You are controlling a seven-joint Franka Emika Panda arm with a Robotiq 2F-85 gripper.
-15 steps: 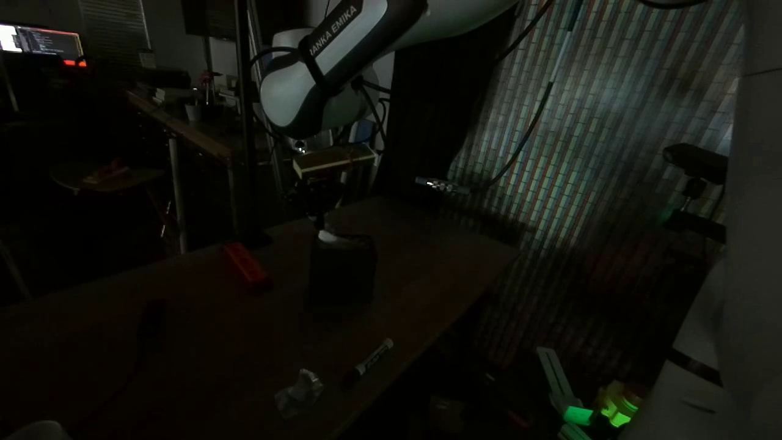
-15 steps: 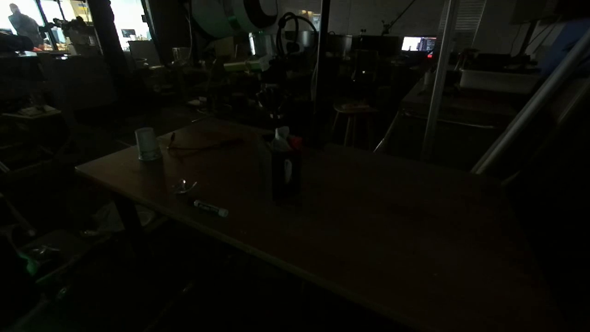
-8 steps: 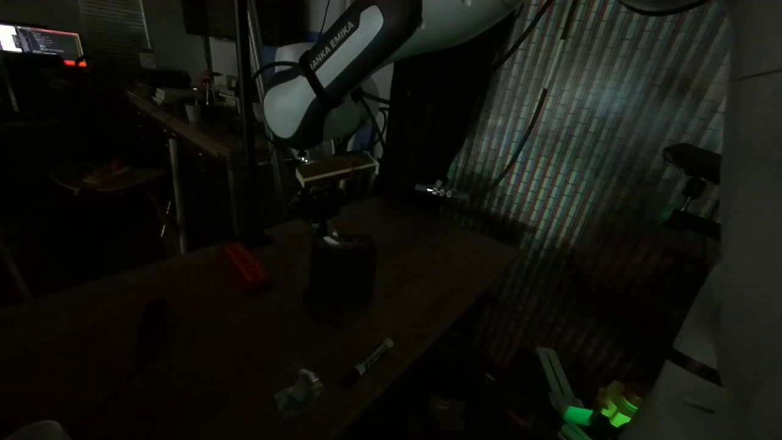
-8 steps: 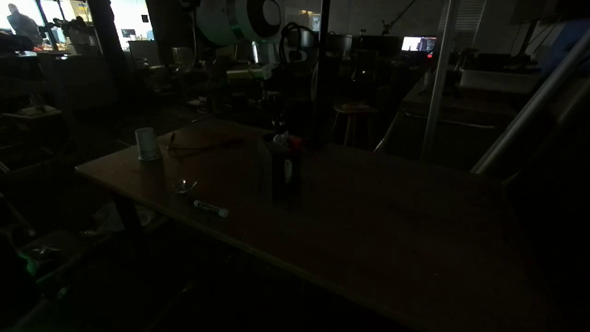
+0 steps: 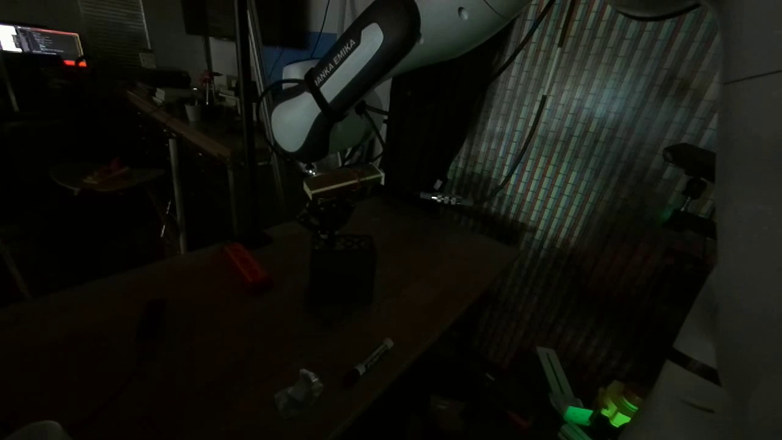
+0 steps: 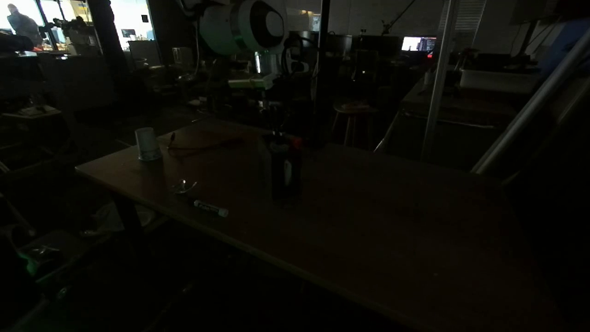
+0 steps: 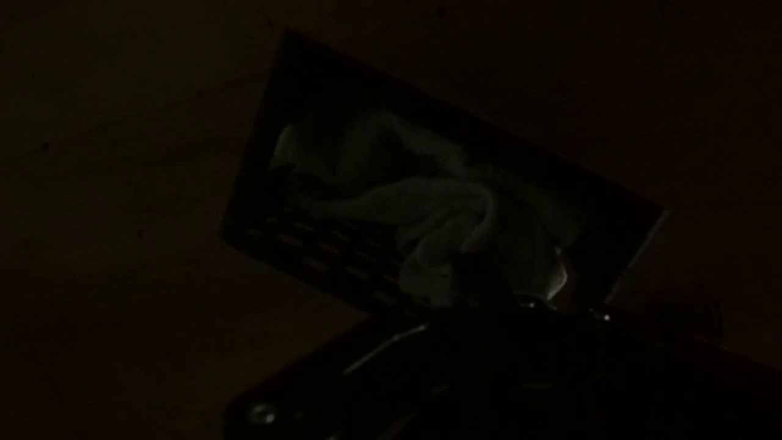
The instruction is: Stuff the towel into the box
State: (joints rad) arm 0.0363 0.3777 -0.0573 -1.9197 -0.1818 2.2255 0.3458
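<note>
Task piece: grey-white, crumpled cloth towel (image 7: pixel 440 208), folded on itself inside the black, upright, rectangular box (image 5: pixel 342 275) with perforated, plastic-looking walls.

Your tool (image 6: pixel 277 133): black, two-fingered, metal-looking; tips at the box's mouth, near each other. They are shut; too dark for you to say whether they grip a thin fold of cloth.

Hazard, first: you may drag the towel out, should a fold be caught as you lift. Hazard, second: you may tip or slide the box, should the tool bear on its wall, part of which it covers in the wrist view. Hazard, third: you may miss a springing corner, the light being so poor.

Count, as you can make out: towel, one; box, one; tool, one; brown, flat, wooden-looking counter (image 6: pixel 368 221), one; white, cylindrical, plastic-looking marker (image 6: pixel 211 208), one; shiny, crumpled, film-like wrapper (image 6: pixel 184 186), one; pale, tapered, paper-like cup (image 6: pixel 147 145), one; red, oblong, plastic-looking bar (image 5: pixel 246 266), one.
</note>
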